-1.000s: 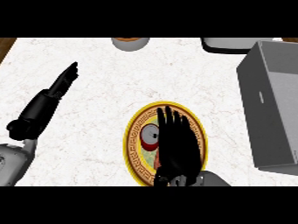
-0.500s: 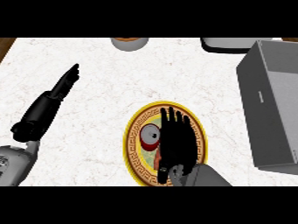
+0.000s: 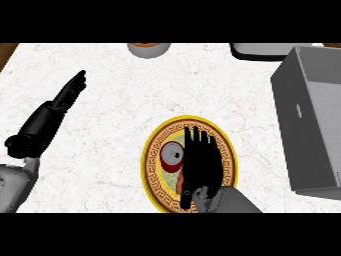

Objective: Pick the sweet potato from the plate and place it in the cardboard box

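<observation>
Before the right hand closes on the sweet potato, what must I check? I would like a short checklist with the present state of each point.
1. Right hand is over the plate: ok.
2. Its fingers are straight, ready to close: ok.
3. Sweet potato lies centred under the palm: cannot tell; it shows only at the hand's left edge and the rest is hidden.
4. Hand touches the sweet potato: cannot tell from this steep view.
5. Cardboard box is open on top, to the right of the plate: ok.
6. Left hand is out of the way: ok; it rests open at the left, apart from the plate.
</observation>
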### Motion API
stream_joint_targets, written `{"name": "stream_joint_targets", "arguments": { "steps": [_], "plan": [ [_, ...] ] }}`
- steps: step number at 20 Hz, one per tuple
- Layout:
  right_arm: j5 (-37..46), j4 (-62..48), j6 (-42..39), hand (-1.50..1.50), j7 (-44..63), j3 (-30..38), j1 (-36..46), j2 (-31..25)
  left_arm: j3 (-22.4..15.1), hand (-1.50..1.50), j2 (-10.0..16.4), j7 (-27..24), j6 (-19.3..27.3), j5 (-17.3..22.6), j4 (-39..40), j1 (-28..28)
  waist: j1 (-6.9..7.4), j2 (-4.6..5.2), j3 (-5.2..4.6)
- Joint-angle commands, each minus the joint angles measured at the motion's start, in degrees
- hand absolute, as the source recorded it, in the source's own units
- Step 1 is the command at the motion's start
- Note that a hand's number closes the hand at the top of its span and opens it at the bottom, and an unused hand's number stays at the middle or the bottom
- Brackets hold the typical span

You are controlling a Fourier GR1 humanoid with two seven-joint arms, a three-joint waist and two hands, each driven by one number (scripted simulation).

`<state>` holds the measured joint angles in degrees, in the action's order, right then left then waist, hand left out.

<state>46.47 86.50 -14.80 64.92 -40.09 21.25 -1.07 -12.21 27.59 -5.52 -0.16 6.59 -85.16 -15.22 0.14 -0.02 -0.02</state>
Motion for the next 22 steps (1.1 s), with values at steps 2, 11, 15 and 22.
{"name": "stream_joint_targets", "arguments": {
  "steps": [2, 11, 15, 22],
  "plan": [
    [2.92, -3.16, -1.52, -1.5, 7.6, 0.7, -1.45, 1.01, 0.31, 0.0, -0.57, -0.13, -0.57, -1.0, -0.73, 1.53, -0.02, -0.04, 0.0],
    [0.84, -4.59, 1.05, -1.5, 7.47, -0.7, -1.64, 1.02, 1.99, 0.0, -3.27, -3.02, -1.83, -3.83, 2.46, 1.33, -0.11, 0.09, 0.0],
    [4.19, -0.65, -1.02, 1.5, 1.04, -2.86, -4.35, 1.01, 4.25, 0.0, -3.74, -3.66, -3.82, -4.68, 0.27, 4.09, -0.07, -0.01, 0.01],
    [14.62, -7.09, 8.06, 1.5, -7.14, -3.02, -4.4, -0.06, 5.64, 0.0, -5.1, -1.7, -5.75, -5.81, 0.94, 2.18, -0.26, 0.0, 0.02]
  ]
}}
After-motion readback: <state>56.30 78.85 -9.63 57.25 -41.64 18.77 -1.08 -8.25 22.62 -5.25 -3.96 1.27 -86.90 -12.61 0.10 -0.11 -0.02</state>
